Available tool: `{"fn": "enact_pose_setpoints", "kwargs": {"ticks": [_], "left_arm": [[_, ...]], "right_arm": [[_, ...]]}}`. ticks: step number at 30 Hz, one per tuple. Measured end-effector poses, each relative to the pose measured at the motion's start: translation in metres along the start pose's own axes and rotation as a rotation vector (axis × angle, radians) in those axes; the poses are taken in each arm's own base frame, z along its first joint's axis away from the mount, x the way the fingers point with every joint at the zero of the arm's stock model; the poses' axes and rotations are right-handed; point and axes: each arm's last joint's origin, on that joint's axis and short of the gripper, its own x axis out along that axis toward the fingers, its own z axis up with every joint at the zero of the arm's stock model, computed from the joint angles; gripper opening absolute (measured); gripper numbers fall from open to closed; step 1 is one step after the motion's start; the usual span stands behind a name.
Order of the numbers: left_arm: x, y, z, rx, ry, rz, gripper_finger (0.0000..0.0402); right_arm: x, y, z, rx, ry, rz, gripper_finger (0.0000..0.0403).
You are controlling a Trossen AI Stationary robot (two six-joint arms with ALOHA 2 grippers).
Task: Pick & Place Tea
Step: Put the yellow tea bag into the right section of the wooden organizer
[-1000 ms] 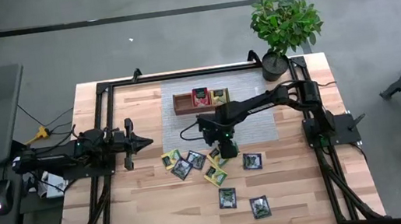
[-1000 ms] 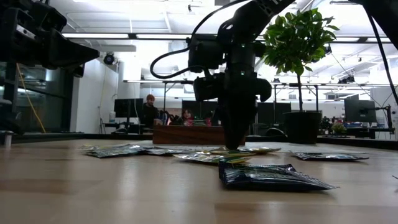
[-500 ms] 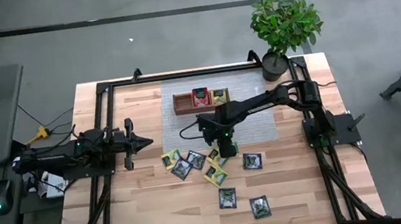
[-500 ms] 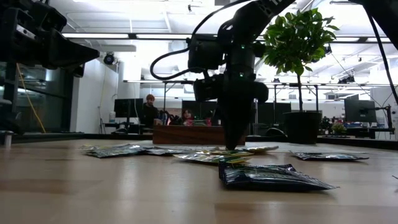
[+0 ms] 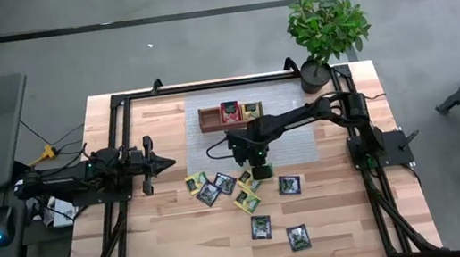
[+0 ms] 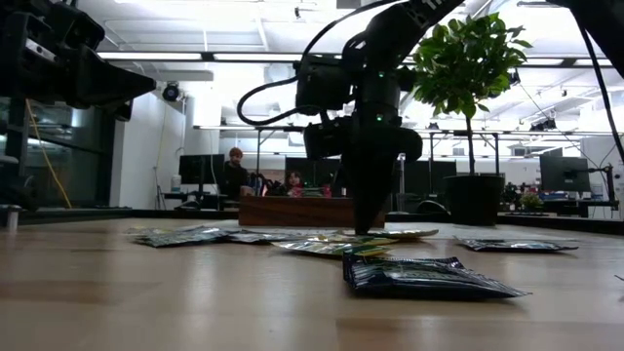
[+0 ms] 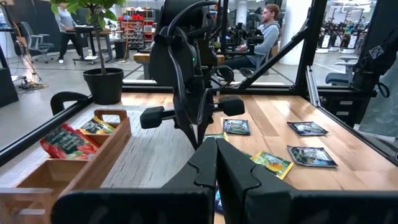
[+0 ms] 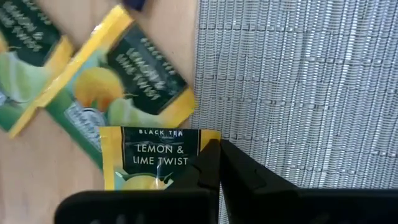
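Several tea packets lie scattered on the wood in front of the grey mat point(image 5: 296, 137), among them a yellow-green one point(image 5: 247, 201) and a dark one point(image 5: 298, 237). My right gripper point(image 5: 250, 176) is down at the mat's front edge, fingers shut on the edge of a yellow tea packet point(image 8: 148, 157) labelled lemon and lime; the fingertips point(image 8: 210, 155) meet over its corner. In the low view the right gripper point(image 6: 363, 226) touches the pile. The wooden tray point(image 5: 231, 113) at the back holds a red and a yellow packet. My left gripper point(image 5: 167, 162) waits shut at the left.
A potted plant point(image 5: 324, 30) stands at the table's back right corner. Black frame rails run along both sides of the table. A dark packet point(image 6: 424, 278) lies nearest the low camera. People sit in the room beyond the table.
The right gripper's fingers have come together on the yellow packet at the mat's edge. The left arm has not moved.
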Motion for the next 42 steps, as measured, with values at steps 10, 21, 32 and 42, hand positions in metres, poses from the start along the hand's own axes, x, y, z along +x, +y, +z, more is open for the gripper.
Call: {"fn": "enact_pose_setpoints", "kwargs": {"ticks": [10,21,32,42], "left_arm": [[0.000,0.000,0.000,0.000,0.000,0.000,0.0000],[0.000,0.000,0.000,0.000,0.000,0.000,0.0000],[0.000,0.000,0.000,0.000,0.000,0.000,0.0000],[0.000,0.000,0.000,0.000,0.000,0.000,0.0000]], "right_arm": [[-0.036,0.008,0.000,0.004,-0.052,-0.036,0.0000],[-0.046,0.011,0.004,0.019,-0.105,-0.093,0.0000],[-0.071,0.007,0.010,0.051,-0.164,-0.231,0.0000],[-0.117,-0.014,-0.001,0.141,-0.232,-0.476,0.0000]]}}
